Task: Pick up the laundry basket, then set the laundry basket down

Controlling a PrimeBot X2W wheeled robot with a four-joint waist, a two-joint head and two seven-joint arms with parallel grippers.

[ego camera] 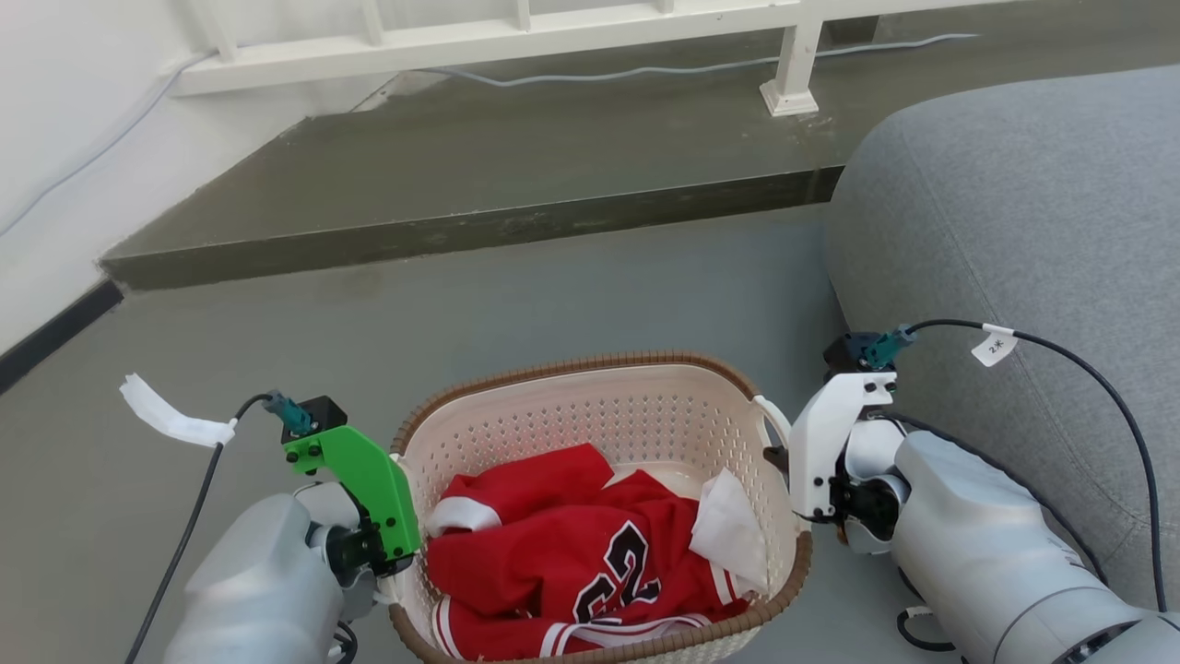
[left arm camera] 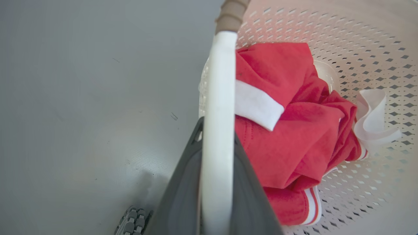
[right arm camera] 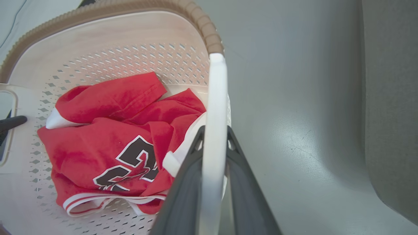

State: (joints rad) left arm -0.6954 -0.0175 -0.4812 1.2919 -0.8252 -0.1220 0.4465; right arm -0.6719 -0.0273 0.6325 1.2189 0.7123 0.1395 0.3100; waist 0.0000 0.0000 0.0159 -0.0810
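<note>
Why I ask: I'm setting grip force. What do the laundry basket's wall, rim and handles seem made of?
The laundry basket wall looks like moulded cream plastic, faintly glossy: regular punched holes, smooth surface. The rim looks like brown plastic moulded to mimic weave, given its even ribs; real cane cannot be ruled out. The side handle looks like smooth white hard plastic with a soft sheen.

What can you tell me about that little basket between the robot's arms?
The laundry basket is small, rounded-rectangular, cream-white plastic pierced with small holes, with a brown woven-look rim and a white handle on each side. It is upright above the grey floor; whether it is lifted I cannot tell. The left tool clamps one handle, the right tool the other. Inside lies a crumpled red jersey with white trim.
</note>
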